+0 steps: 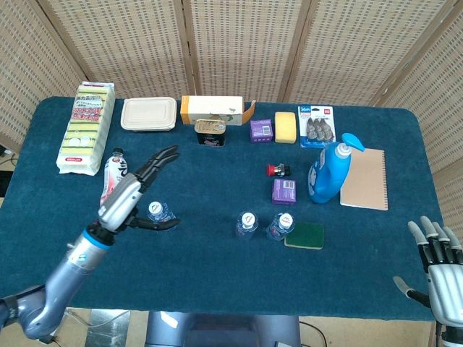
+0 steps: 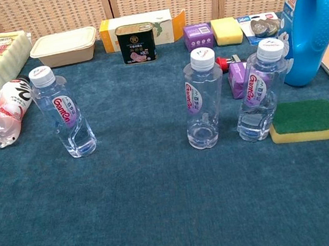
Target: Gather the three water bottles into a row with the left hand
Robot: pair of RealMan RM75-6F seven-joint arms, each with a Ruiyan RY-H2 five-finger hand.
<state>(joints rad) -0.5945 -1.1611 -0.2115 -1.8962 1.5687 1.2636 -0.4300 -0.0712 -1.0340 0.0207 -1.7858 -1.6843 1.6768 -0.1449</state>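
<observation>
Three clear water bottles with white caps stand upright on the blue cloth. The left bottle [image 1: 159,212] [image 2: 64,113] stands apart from the other two. The middle bottle [image 1: 247,223] [image 2: 204,100] and the right bottle [image 1: 280,225] [image 2: 261,92] stand close together. My left hand [image 1: 135,189] hovers just left of the left bottle, raised, with fingers spread and nothing in it. It is outside the chest view. My right hand [image 1: 438,270] rests open at the bottom right corner, off the table.
A pink drink bottle [image 1: 113,181] lies left of my left hand. A green-and-yellow sponge [image 2: 305,120] touches the right bottle's side. A blue detergent bottle [image 1: 330,170], purple box [image 1: 283,191], notebook [image 1: 364,178], tin [image 2: 135,43] and boxes line the back.
</observation>
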